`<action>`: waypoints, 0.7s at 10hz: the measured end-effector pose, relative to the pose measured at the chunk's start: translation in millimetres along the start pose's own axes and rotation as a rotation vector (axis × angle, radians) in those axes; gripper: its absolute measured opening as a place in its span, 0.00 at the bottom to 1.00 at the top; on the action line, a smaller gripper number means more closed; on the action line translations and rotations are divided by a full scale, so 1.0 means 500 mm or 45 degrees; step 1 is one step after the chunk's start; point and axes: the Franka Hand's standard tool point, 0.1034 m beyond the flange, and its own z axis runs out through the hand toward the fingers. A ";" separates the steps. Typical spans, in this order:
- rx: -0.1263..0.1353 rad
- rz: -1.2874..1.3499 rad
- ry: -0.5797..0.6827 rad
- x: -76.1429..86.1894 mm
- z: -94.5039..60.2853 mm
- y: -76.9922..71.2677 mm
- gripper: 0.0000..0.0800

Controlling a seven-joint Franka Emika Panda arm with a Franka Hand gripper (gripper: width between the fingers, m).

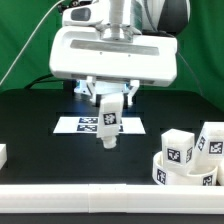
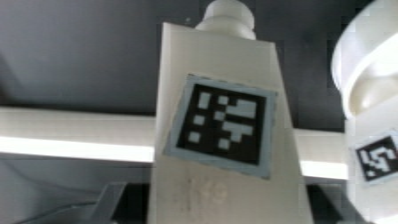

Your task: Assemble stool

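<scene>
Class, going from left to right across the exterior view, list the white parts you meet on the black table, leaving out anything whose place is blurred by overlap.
Small white piece at the left edge → tall white tagged leg held in the gripper → white tagged block → second white tagged block. Left out for overlap: the marker board, the round white seat.

a robot lab (green backdrop [image 1: 20, 40], tagged marker board [image 1: 72, 124]).

A leg [image 1: 108, 120] hung upright in the gripper [image 1: 108, 102], above the marker board [image 1: 85, 124] at centre. The seat [image 1: 188, 176] sat near the front on the exterior view's right, with blocky legs [image 1: 179, 148] crowded against it.
</scene>
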 end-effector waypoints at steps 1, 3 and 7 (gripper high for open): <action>0.001 -0.003 -0.004 -0.003 0.002 -0.003 0.41; 0.019 -0.034 0.011 -0.005 -0.002 -0.040 0.41; 0.095 -0.030 0.005 0.023 -0.019 -0.182 0.41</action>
